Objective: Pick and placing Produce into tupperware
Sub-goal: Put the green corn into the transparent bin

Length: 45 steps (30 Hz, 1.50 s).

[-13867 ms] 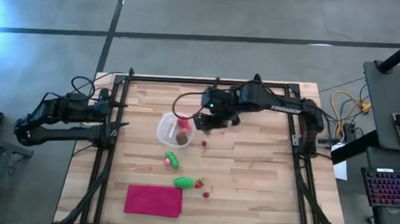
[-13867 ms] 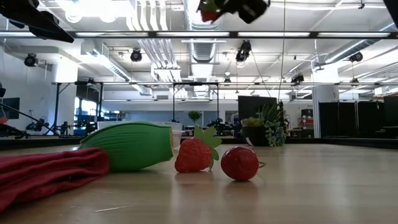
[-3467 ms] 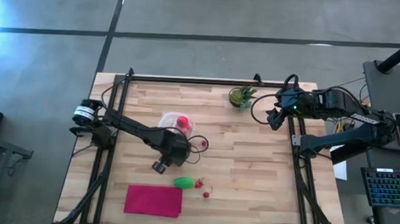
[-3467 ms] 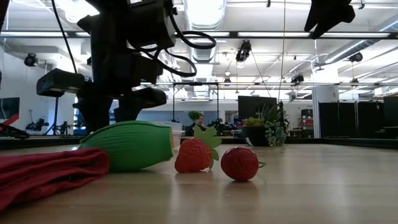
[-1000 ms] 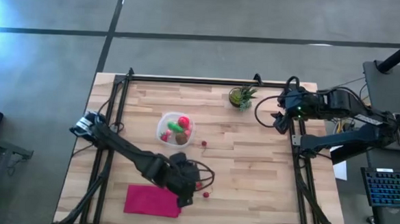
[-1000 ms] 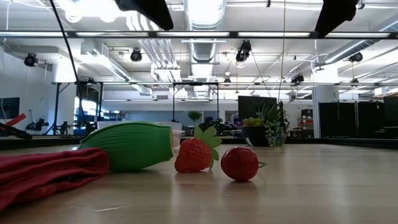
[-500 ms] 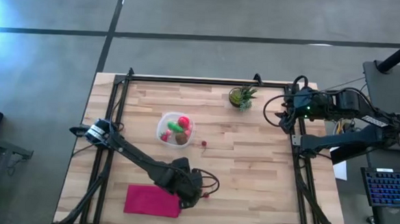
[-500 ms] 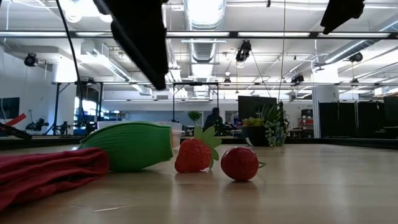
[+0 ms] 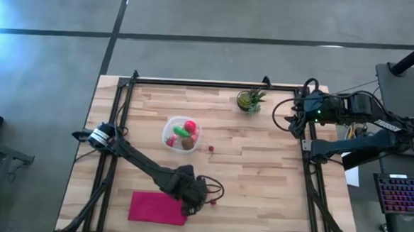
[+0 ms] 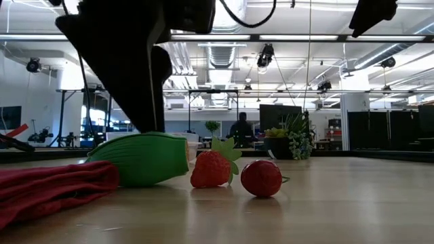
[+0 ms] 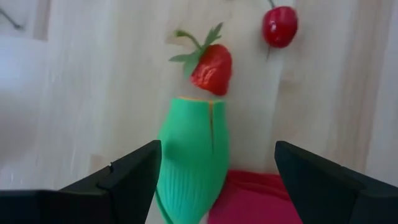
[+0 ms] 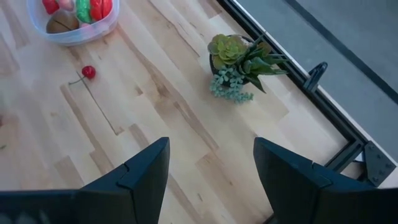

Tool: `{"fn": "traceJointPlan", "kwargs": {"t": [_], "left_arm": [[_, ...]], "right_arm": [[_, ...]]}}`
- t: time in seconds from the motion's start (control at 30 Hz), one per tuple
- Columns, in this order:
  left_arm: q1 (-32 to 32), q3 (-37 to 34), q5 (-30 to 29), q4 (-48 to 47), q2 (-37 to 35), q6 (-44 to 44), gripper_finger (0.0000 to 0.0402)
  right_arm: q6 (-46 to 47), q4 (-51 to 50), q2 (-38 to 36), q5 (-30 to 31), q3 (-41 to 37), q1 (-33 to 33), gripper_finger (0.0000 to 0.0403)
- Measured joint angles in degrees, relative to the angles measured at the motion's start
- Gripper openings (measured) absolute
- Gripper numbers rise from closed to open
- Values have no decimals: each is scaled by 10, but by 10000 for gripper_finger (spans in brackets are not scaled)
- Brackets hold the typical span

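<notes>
So far your tupperware (image 9: 181, 134), left of centre on the surface (image 9: 261, 176), holds about six pieces, while one green piece (image 11: 191, 158), one strawberry (image 11: 210, 65) and two cherries remain out, the left claw (image 11: 214, 180) spread wide over the green one, the right claw (image 12: 210, 168) parked open far right.

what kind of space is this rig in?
Probably a big open lab or industrial workspace: exposed ducts and ceiling lights, concrete floor around the wooden table, a keyboard at a desk alongside.
</notes>
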Motion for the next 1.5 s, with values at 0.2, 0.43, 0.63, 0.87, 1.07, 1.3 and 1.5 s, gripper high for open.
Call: {"fn": "traceJointPlan", "kwargs": {"t": [0.2,0.43,0.63,0.87,1.07,1.3,1.5], "left_arm": [[5,-27,-6,7,0,-8,297],[8,-62,-11,43,0,-6,297],[9,-77,-23,42,0,21,297],[15,-89,-24,42,-2,35,270],[23,-89,-24,40,-7,35,202],[28,-65,-33,-34,-67,34,196],[48,-49,-123,-214,-185,34,217]], "right_arm": [[0,2,1,2,0,0,226],[8,3,1,15,0,0,226],[9,3,1,15,0,0,226],[20,3,1,16,0,0,226],[31,3,1,16,0,0,226],[39,3,1,16,0,0,226],[39,3,2,16,0,0,226]]}}
